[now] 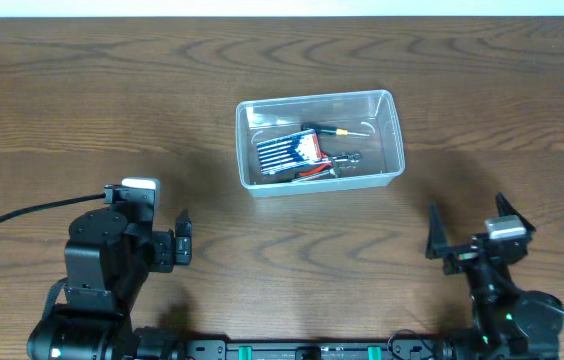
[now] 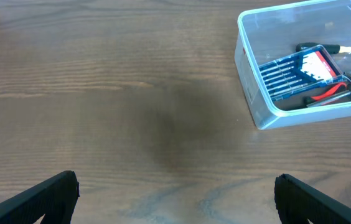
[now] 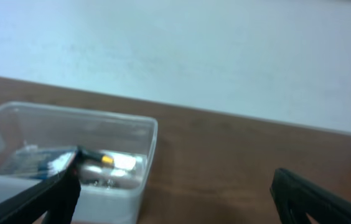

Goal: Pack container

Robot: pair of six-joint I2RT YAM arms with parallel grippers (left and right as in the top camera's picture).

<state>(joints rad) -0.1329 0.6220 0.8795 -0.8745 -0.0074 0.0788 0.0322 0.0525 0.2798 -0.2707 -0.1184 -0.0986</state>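
Packing looks pretty much wrapped up here, as far as I can judge. The container (image 1: 244,145) sits on the table (image 1: 82,90) toward the far side, roughly in the middle between the two arms and well apart from both. Inside it there's a blue case of drill bits (image 1: 289,150), a black-handled screwdriver (image 1: 327,130) lying just beyond the case, and a red-handled tool (image 1: 314,172) on the near side, pliers by the look of it. There's also something small and metallic next to that, too small for me to name.

The left gripper (image 1: 185,240) is spread wide with nothing in it, hanging over bare wood near the robot's edge. The right gripper (image 1: 467,225) is wide apart and carrying nothing too, high over the table on its own side.

I can't spot any loose item on the wood in any view, and no lid either. So my guess is the next move is either nothing at all, or a reach toward something outside the cameras. Nothing stands between either arm and the container, so it's a straight run in from either side.
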